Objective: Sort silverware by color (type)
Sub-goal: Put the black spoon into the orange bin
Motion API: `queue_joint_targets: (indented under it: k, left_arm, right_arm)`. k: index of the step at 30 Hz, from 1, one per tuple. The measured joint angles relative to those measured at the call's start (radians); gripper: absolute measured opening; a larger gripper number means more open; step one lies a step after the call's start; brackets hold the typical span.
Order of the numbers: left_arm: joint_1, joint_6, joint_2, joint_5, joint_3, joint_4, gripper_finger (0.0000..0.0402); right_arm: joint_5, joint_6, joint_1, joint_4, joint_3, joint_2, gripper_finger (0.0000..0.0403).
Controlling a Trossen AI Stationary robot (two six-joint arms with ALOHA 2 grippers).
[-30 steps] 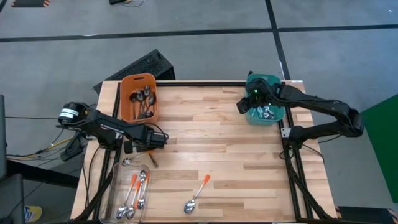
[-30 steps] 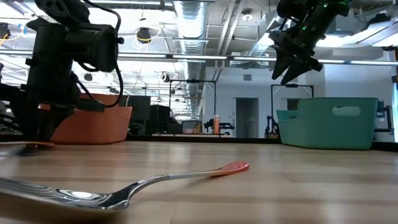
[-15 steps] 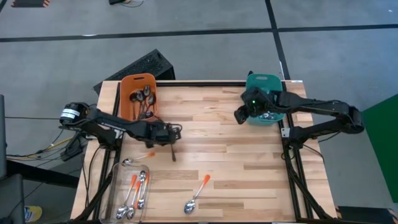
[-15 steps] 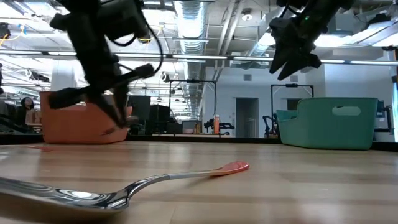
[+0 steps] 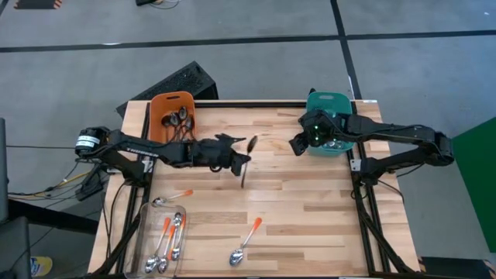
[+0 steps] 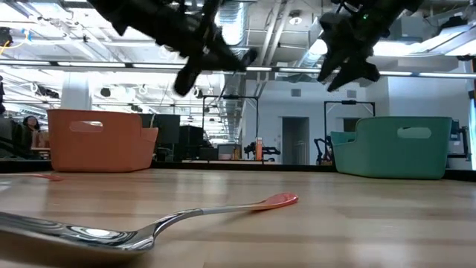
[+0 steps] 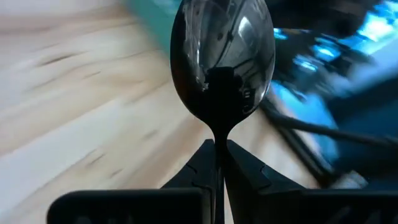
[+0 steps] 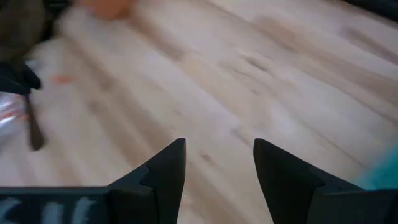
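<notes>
The left gripper (image 5: 235,159) is clenched on a black spoon (image 5: 248,155) and holds it aloft just right of the orange bin (image 5: 172,122), presumably for sorting. The right gripper (image 5: 297,145), fingers spread and empty, hovers farther right of the orange bin.

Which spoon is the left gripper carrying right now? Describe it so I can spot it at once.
Start at the orange bin at the table's back left, then follow the left arm toward the table's middle. The left gripper is shut on a dark spoon, held in the air. It is all dark, unlike the orange-handled spoons lying nearer the front edge.
</notes>
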Motion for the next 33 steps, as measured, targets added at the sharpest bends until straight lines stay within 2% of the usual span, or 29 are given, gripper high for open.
queue_joint_targets:
  k: [4, 6, 15, 18, 20, 23, 27, 33]
  left_arm:
    - [0.033, 0.137, 0.0, 0.18, 0.0, 0.126, 0.0007]
    - [0.049, 0.163, 0.0, 0.248, 0.0, 0.156, 0.0007]
    - [0.087, 0.164, 0.0, 0.537, 0.0, 0.418, 0.0007]
    - [0.09, 0.16, 0.0, 0.602, 0.0, 0.488, 0.0007]
    - [0.098, 0.163, 0.0, 0.592, 0.0, 0.5, 0.0007]
    - [0.129, 0.102, -0.011, 0.493, 0.0, 0.418, 0.0007]
    - [0.199, 0.077, -0.095, 0.387, 0.0, 0.121, 0.0005]
    - [0.33, 0.099, -0.316, 0.177, 0.0, -0.388, 0.0004]
  right_arm:
    - [-0.166, -0.084, 0.007, 0.132, 0.0, -0.001, 0.0212]
    - [-0.213, -0.113, 0.018, 0.229, 0.0, -0.001, 0.0212]
    - [-0.239, -0.201, 0.073, 0.625, 0.001, 0.041, 0.0212]
    - [-0.259, -0.24, 0.088, 0.739, -0.001, 0.069, 0.0212]
    - [-0.294, -0.247, 0.097, 0.797, 0.0, 0.088, 0.0212]
    - [-0.301, -0.232, 0.1, 0.818, 0.0, 0.116, 0.0212]
    - [-0.293, -0.167, 0.09, 0.757, 0.0, 0.126, 0.0212]
    - [-0.277, -0.16, 0.064, 0.604, 0.0, 0.121, 0.0212]
